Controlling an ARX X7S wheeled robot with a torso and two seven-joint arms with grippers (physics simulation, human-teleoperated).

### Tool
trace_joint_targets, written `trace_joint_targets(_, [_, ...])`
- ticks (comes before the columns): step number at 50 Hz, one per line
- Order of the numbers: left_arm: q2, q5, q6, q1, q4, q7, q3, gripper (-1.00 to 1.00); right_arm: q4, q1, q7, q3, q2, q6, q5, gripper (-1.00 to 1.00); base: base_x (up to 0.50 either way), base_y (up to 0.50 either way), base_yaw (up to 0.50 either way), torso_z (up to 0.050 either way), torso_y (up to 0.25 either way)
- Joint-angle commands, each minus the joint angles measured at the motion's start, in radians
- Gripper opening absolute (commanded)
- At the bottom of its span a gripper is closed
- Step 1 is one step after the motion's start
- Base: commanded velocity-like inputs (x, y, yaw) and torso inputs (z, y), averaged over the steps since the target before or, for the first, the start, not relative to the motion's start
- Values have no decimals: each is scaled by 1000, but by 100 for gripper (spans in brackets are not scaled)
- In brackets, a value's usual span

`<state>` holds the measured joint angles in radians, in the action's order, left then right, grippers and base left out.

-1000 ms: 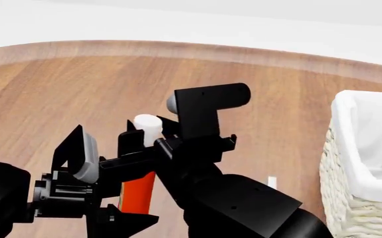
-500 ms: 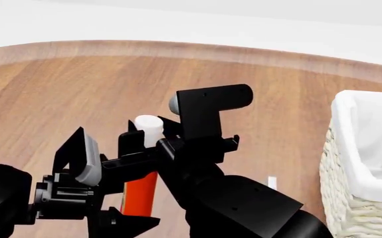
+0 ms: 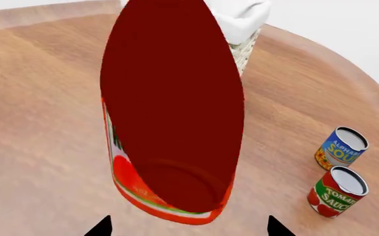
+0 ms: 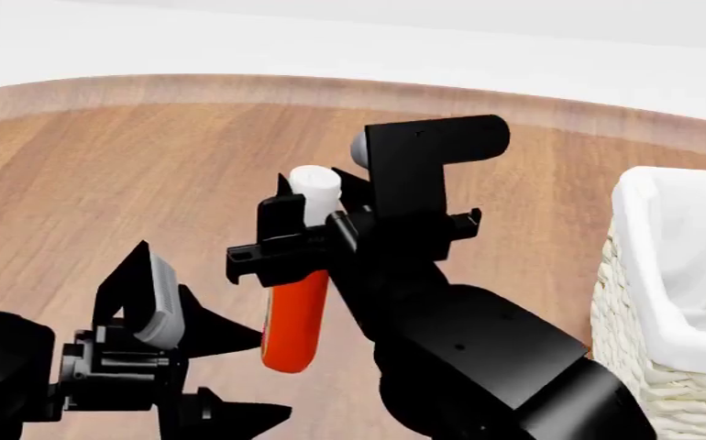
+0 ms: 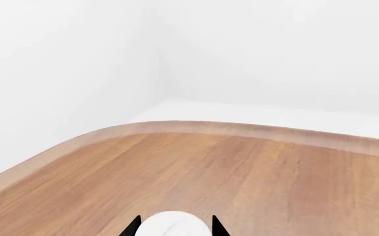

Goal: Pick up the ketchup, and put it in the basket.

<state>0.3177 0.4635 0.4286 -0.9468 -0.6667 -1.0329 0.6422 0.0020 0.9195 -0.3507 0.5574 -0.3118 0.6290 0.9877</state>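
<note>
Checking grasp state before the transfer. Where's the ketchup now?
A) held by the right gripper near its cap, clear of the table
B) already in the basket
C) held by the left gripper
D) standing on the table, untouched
A: in the head view the right gripper clamps the ketchup just below its cap, base clear of the table; the basket sits apart, to its right.

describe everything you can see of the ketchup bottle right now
The ketchup is an orange-red squeeze bottle that looks like plastic, with a tall white cap and a label near its base that shows in the left wrist view. It hangs roughly upright, lifted clear of the wooden table, held near the cap by the right tool. The left tool sits open below and beside it, not touching. The basket is off to the right; the bottle is not yet over it.
</note>
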Motion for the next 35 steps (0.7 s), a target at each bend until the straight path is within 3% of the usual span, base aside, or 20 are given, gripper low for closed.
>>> trace_joint_targets(1, [-32, -9, -50, -5, -72, 5, -54, 100, 38, 57, 22, -67, -23, -21, -70, -100, 0, 0, 0, 0, 0])
trace_joint_targets(10, [-18, 3, -81, 36, -53, 22, -72, 100, 77, 137, 14, -107, -86, 2, -76, -100, 0, 0, 0, 2, 1])
trace_joint_targets(13, [-51, 6, -114, 11, -155, 68, -107, 100, 88, 158, 2, -117, -104, 14, -79, -100, 0, 0, 0, 0, 0])
trace_joint_targets(18, [-26, 43, -90, 80, -36, 101, -131, 100, 129, 209, 36, -126, -139, -19, -118, -100, 0, 0, 0, 0, 0])
trace_joint_targets(26, [-113, -70, -269, 82, -201, 485, -199, 100, 274, 357, 73, -105, -182, -8, -200, -100, 1, 0, 0, 0, 0])
trace_joint_targets(29, [-102, -55, -275, 139, -99, 564, -231, 100, 326, 410, 101, -45, -206, -4, -276, -100, 0, 0, 0, 0, 0])
trace_joint_targets(35, [-76, -20, -207, 237, 86, 686, -271, 100, 373, 455, 98, -70, -240, 1, -282, -100, 0, 0, 0, 0, 0])
